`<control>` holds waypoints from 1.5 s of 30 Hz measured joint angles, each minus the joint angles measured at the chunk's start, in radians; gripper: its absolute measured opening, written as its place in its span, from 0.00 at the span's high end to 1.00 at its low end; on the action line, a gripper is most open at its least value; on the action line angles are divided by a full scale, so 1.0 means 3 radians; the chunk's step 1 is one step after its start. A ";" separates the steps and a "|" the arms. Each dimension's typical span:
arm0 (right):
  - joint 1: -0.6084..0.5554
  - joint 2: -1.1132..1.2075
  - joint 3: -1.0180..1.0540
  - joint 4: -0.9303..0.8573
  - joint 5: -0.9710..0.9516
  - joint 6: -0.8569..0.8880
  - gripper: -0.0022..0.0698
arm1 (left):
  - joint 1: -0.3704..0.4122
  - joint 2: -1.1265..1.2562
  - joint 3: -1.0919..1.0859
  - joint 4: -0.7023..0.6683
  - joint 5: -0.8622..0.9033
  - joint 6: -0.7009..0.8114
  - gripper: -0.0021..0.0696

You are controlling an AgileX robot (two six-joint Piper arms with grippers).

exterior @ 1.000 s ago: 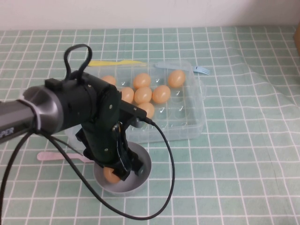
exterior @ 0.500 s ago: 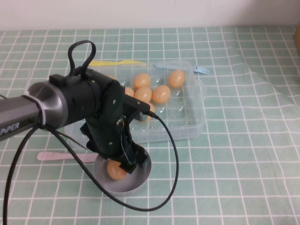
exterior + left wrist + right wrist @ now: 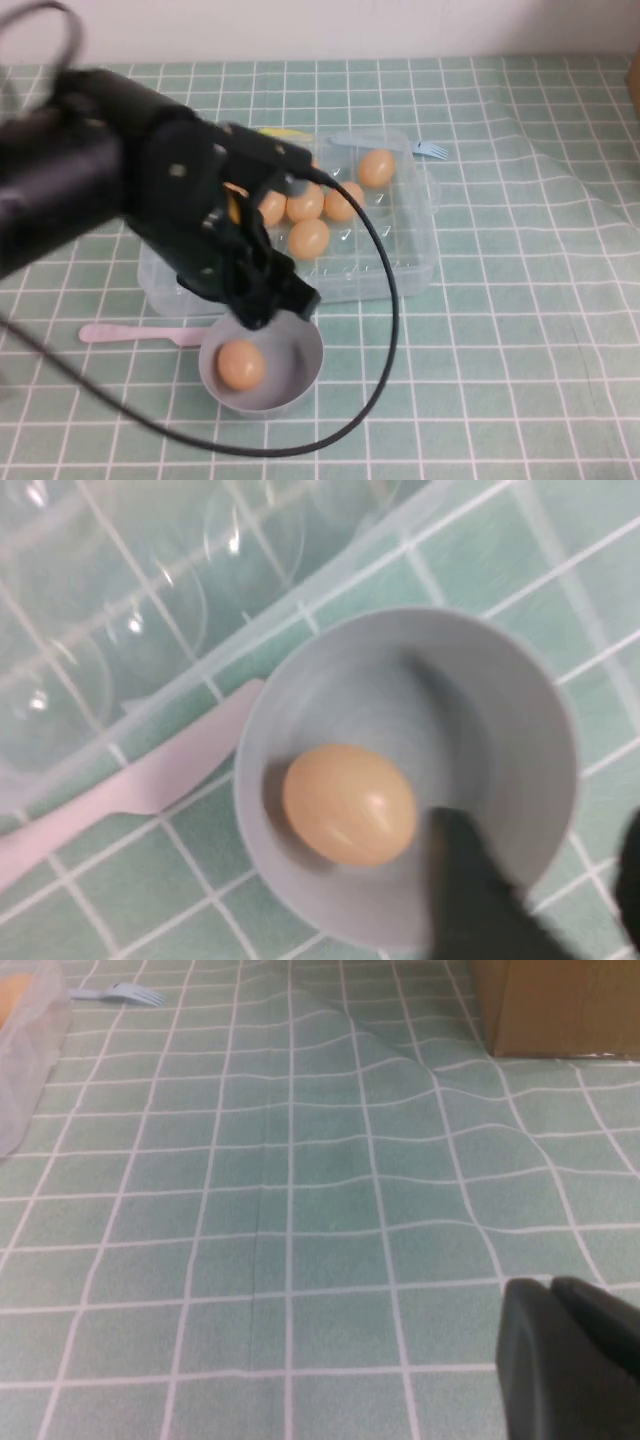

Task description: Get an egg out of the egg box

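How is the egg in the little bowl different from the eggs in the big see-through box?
The egg lies alone in the round grey bowl, near the robot; the boxed eggs sit grouped in the clear egg box, farther back. The bowl egg lies just below the left end effector, which hovers over the bowl's far rim; the boxed eggs have nothing gripping them. All look the same orange-tan and smooth. The right end effector hangs over bare cloth.

the high view looks down from the robot's side over the table, egg box [image 3: 400, 255] and grey bowl [image 3: 300, 375]; the left wrist view hangs close above that same bowl [image 3: 520, 740] and its egg [image 3: 349, 803] — the right wrist view skims low across cloth [image 3: 300, 1210] toward a blue fork [image 3: 120, 995]
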 joint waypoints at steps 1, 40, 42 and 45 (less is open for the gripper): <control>0.0000 0.0000 0.0000 0.0000 0.0000 0.0000 0.99 | 0.0000 -0.0106 0.0016 0.0012 0.0003 0.0010 0.65; 0.0000 0.0000 0.0000 0.0000 0.0000 0.0000 0.99 | 0.0158 -0.3348 0.3369 0.0786 -0.3666 0.0002 0.98; 0.0000 0.0000 0.0000 0.0000 0.0000 0.0000 0.99 | 0.0366 -0.3679 0.3550 0.0565 -0.3701 0.0155 0.98; 0.0000 0.0000 0.0000 0.0000 0.0000 0.0000 0.99 | 0.0773 -0.4098 0.3795 0.0309 -0.3731 0.0351 0.98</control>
